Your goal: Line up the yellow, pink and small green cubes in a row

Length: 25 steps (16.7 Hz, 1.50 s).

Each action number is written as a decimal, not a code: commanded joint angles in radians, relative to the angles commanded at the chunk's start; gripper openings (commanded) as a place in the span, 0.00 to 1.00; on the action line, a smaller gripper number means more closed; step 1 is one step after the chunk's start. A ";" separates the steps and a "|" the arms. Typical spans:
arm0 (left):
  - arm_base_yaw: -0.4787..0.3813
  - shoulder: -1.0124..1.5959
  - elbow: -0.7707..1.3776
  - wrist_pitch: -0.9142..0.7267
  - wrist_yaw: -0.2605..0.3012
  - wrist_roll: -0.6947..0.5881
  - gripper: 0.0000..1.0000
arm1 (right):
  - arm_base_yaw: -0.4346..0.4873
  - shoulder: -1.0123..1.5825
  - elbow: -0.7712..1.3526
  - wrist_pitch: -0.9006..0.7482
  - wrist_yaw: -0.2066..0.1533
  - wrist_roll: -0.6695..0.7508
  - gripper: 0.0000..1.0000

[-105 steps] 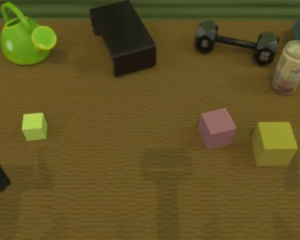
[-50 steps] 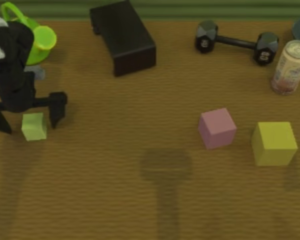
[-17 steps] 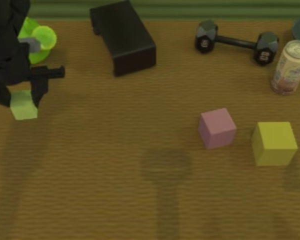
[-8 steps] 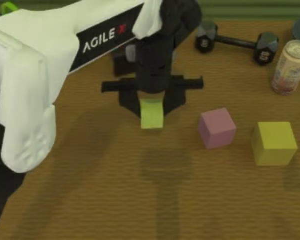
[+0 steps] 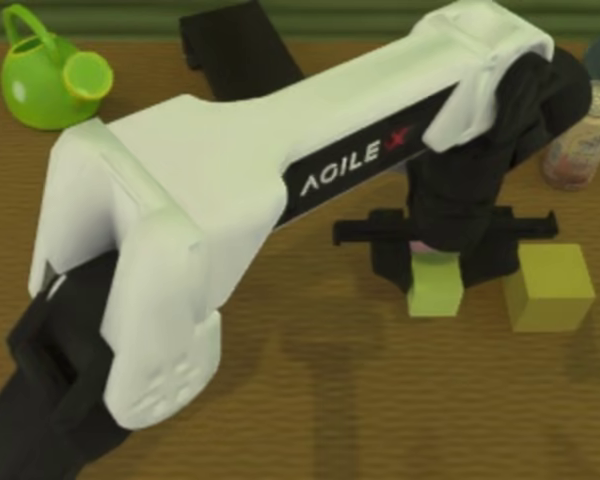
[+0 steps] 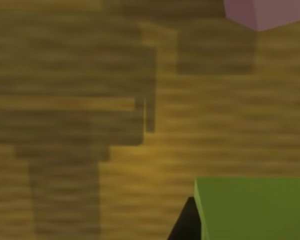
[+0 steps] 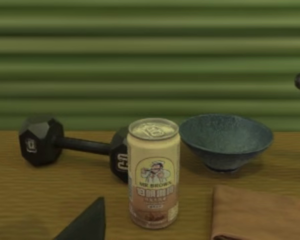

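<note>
My left gripper (image 5: 435, 282) is shut on the small green cube (image 5: 435, 290), held just left of the yellow cube (image 5: 548, 287), with a narrow gap between them. The left arm stretches across the table and covers most of the pink cube (image 6: 270, 12). In the top view only a sliver of pink shows under the gripper body. In the left wrist view the green cube (image 6: 255, 210) fills the lower corner with one dark fingertip (image 6: 187, 225) against its side, and the pink cube lies on the table beyond it. My right arm is out of the top view, parked at the right.
A green watering can (image 5: 45, 85) stands at the back left and a black box (image 5: 235, 35) at the back middle. At the back right are a drink can (image 7: 153, 172), a black dumbbell (image 7: 70, 145) and a blue-grey bowl (image 7: 225, 140).
My left gripper took hold of the small green cube at the table's left and carried it right. It now hangs over the pink cube's place, beside the yellow cube.
</note>
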 joint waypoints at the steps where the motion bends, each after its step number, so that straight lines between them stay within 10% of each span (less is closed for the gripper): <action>1: 0.000 0.000 0.000 0.000 0.000 0.000 0.00 | 0.000 0.000 0.000 0.000 0.000 0.000 1.00; 17: 0.000 -0.002 -0.281 0.279 0.000 0.000 0.00 | 0.000 0.000 0.000 0.000 0.000 0.000 1.00; 25: 0.000 -0.002 -0.281 0.279 0.000 0.000 0.60 | 0.000 0.000 0.000 0.000 0.000 0.000 1.00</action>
